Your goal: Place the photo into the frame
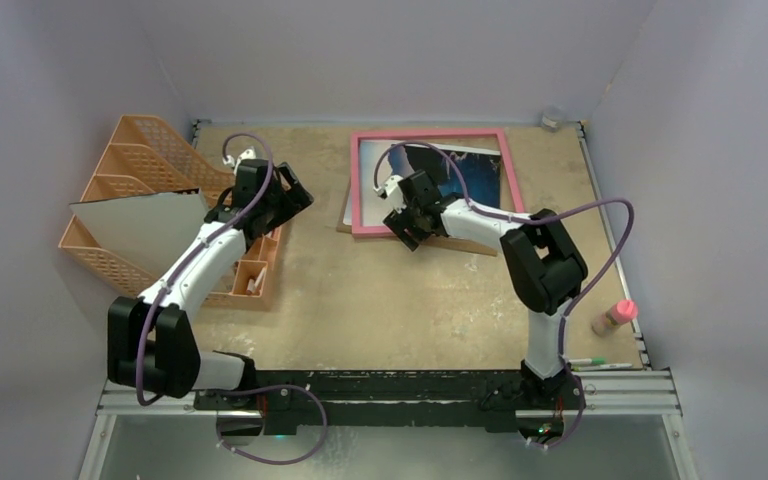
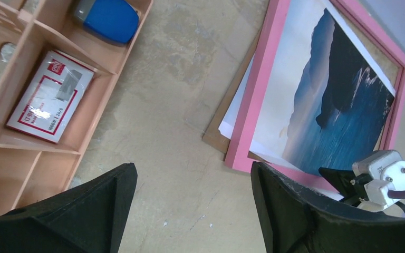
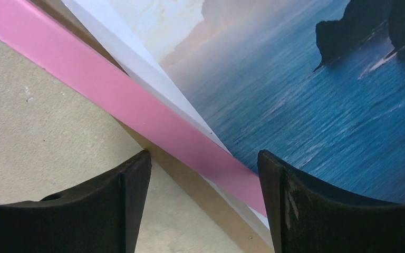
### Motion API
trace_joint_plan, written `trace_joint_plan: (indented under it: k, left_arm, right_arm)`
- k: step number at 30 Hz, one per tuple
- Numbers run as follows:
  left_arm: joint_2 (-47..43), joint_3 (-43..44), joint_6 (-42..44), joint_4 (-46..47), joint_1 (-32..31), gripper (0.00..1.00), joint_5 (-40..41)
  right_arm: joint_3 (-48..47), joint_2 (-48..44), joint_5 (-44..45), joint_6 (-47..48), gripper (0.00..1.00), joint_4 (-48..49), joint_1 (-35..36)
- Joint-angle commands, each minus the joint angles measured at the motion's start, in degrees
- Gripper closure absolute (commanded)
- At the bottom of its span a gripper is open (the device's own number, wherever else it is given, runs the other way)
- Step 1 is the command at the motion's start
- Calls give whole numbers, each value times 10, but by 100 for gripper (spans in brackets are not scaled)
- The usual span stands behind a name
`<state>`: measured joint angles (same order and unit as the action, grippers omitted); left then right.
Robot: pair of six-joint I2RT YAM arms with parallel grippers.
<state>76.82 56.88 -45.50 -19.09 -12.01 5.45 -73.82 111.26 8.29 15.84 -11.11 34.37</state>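
The frame (image 1: 357, 185), pink-bordered, lies flat at the back middle of the table. The photo (image 1: 475, 170), blue sea and dark headlands, lies skewed under it, and a white corner (image 2: 235, 117) sticks out past the frame's left bar (image 2: 258, 100). Both rest on a brown backing board (image 1: 465, 243). My right gripper (image 1: 407, 228) is open and empty. In the right wrist view its jaws (image 3: 203, 182) straddle the pink bar (image 3: 111, 89), the photo (image 3: 321, 100) and the board edge (image 3: 200, 182). My left gripper (image 1: 298, 195) is open and empty over bare table (image 2: 192, 203), left of the frame.
An orange desk organiser (image 1: 125, 150) stands at the left with a greyish-white sheet (image 1: 140, 225) leaning in it. Its trays hold a blue object (image 2: 111, 18) and a small box (image 2: 50, 97). A pink-capped bottle (image 1: 615, 317) and pens (image 1: 595, 363) lie at the right front.
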Motion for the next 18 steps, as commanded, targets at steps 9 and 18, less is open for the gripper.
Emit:
trace_joint_plan:
  k: [9, 18]
  left_arm:
    - [2, 11, 5, 2, 2, 18, -20]
    - [-2, -1, 11, 35, 2, 18, -70]
  right_arm:
    - [-50, 22, -110, 52, 37, -65, -7]
    - [-73, -33, -115, 42, 70, -52, -6]
